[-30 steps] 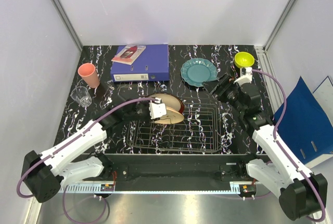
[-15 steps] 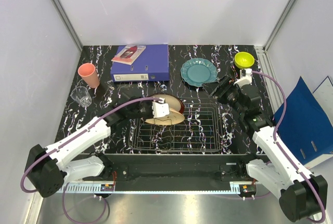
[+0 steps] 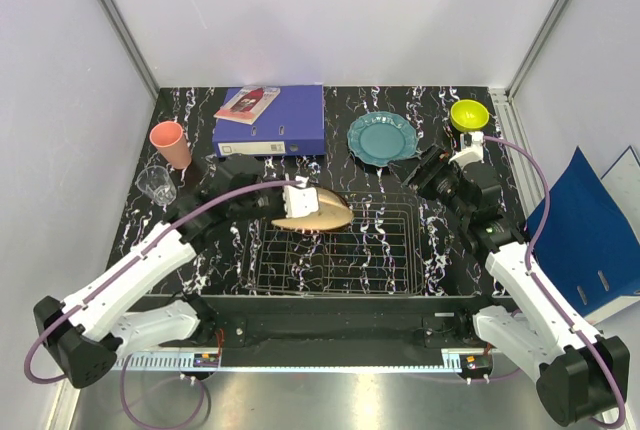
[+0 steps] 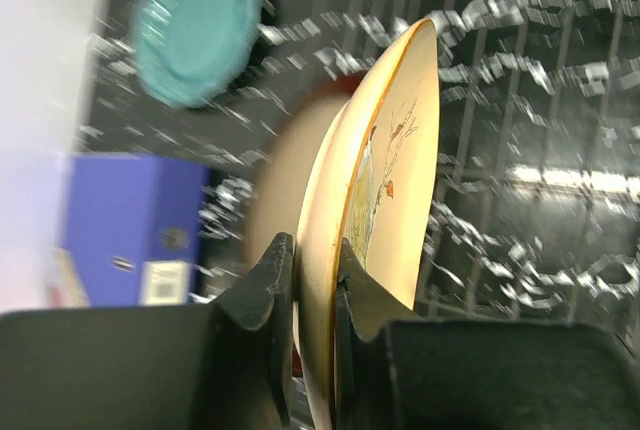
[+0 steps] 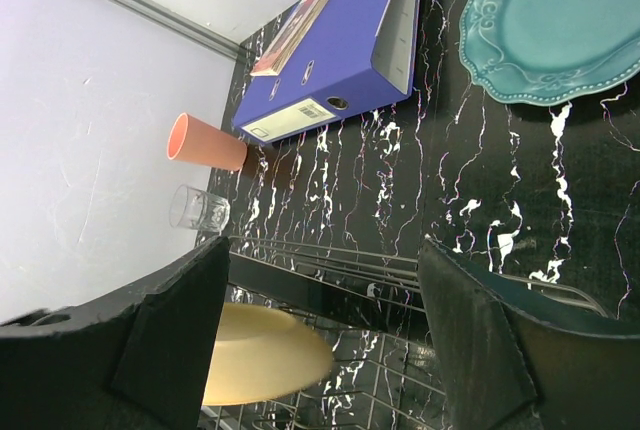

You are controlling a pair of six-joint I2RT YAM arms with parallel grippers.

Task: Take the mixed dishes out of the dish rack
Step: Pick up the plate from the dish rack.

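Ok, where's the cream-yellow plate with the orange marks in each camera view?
Top external: the cream-yellow plate is left of centre, over the far left part of the dish rack.
Left wrist: centre frame, seen nearly edge-on, its rim pinched in the left gripper at the bottom.
Right wrist: bottom left, a pale disc over the rack wires.
Shared landmark: the teal plate.

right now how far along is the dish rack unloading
Done: teal plate, yellow-green bowl, pink cup and glass tumbler sit on the table, outside the dish rack. In hand: left gripper pinches the cream-yellow plate by its rim, over the rack. Left: a red-rimmed plate seems to be behind it, mostly hidden.
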